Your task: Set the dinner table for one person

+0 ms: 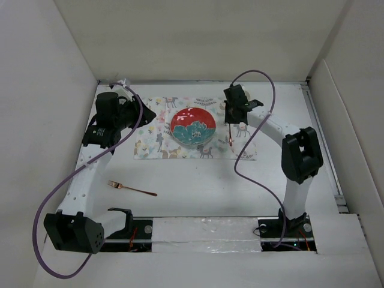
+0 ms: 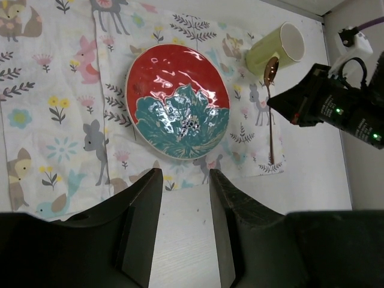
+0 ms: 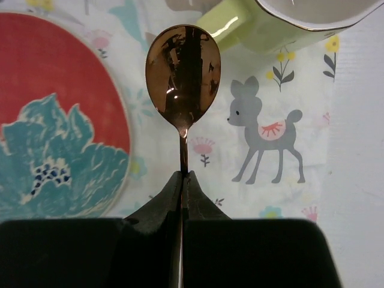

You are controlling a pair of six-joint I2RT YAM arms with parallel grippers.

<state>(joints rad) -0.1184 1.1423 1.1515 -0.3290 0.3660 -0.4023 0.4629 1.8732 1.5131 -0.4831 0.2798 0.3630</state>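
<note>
- Worktop [image 1: 198, 192] (white, walled) lay under both arms, bearing a placemat [image 1: 153, 141] with a plate [image 1: 192, 127].
- Right jaws pinched a spoon [image 3: 183, 72] beside the plate.
- Left jaws stood apart, empty.

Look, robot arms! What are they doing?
They are setting the dinner table. The right gripper is shut on a copper spoon, holding it over the placemat beside the red plate, near a green mug. The left gripper is open and empty, near the plate. A fork lies on the bare table, off the placemat.
</note>
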